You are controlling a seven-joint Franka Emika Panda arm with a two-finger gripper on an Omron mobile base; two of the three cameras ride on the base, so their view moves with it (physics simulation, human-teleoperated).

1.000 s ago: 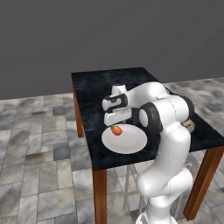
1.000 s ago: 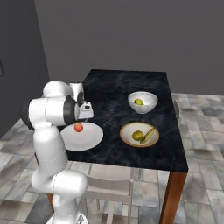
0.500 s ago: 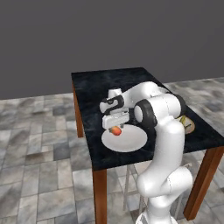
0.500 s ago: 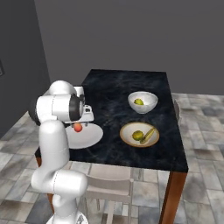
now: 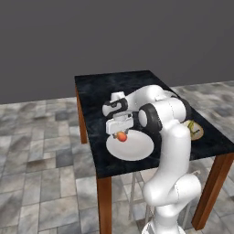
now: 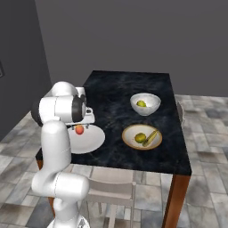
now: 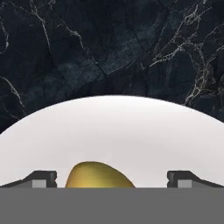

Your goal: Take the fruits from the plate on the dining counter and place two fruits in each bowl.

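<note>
A flat white plate (image 5: 137,147) (image 6: 92,140) (image 7: 113,127) lies near the front left corner of the black marble dining counter (image 5: 96,91) (image 6: 120,87). On it rests a red-orange round fruit (image 5: 121,136) (image 6: 79,129), which looks golden in the hand view (image 7: 98,175). My gripper (image 5: 120,133) (image 6: 80,127) (image 7: 112,180) is open, down over this fruit, one fingertip on each side. The deep white bowl (image 6: 147,110) holds a pear (image 6: 141,103). The tan-rimmed shallow bowl (image 6: 126,133) (image 5: 197,135) holds a round olive fruit (image 6: 140,137) and a banana (image 6: 151,138).
The plate sits close to the counter's front and left edges. A pale chair (image 6: 111,193) stands under the counter beside my base. Reddish-brown legs (image 5: 105,203) (image 6: 173,202) stand on a grey tiled floor. Bare marble lies between plate and bowls.
The hand has come down from above the plate until its fingers straddle the red-orange fruit. The jaws stayed open. Fruits and bowls have not moved.
</note>
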